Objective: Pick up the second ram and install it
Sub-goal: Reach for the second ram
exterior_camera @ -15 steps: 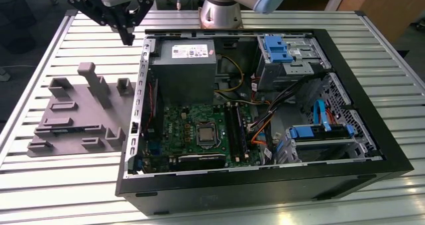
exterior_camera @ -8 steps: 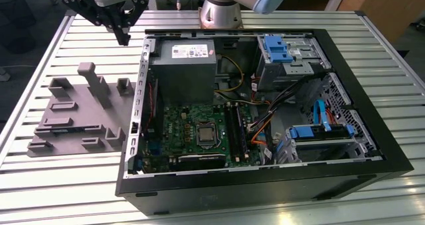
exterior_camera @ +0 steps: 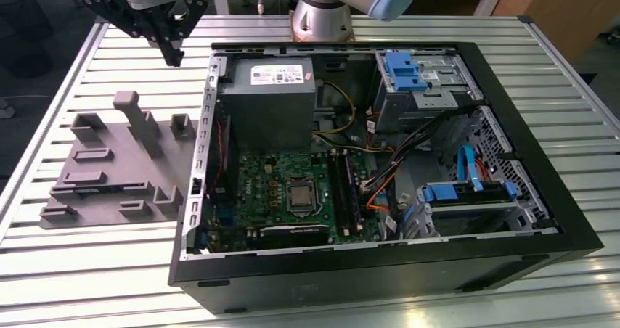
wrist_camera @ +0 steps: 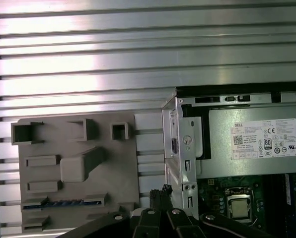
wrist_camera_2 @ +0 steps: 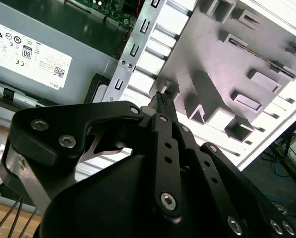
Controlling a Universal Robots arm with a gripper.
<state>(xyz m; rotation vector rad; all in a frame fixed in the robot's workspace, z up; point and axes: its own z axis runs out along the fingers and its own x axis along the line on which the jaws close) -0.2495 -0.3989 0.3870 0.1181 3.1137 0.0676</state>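
Note:
The second ram (wrist_camera: 63,203) is a thin blue-green stick lying in a long slot of the grey tray (wrist_camera: 78,168), toward the tray's near edge in the exterior view. My gripper (wrist_camera: 163,190) hovers above the table between the tray and the open computer case (wrist_camera: 180,144). Its black fingers are shut with nothing between them. In the exterior view the gripper (exterior_camera: 176,56) hangs above the far end of the tray (exterior_camera: 116,161), beside the case's far corner. The second wrist view shows the closed gripper (wrist_camera_2: 163,96) over the gap between the tray (wrist_camera_2: 227,64) and the case wall.
The case (exterior_camera: 388,255) lies open on the slatted metal table (exterior_camera: 58,255). Inside are the green motherboard (exterior_camera: 261,175) with its silver chip (exterior_camera: 299,197), dark memory slots (exterior_camera: 346,190), a grey power supply (exterior_camera: 266,96), cables and blue drive brackets (exterior_camera: 402,70).

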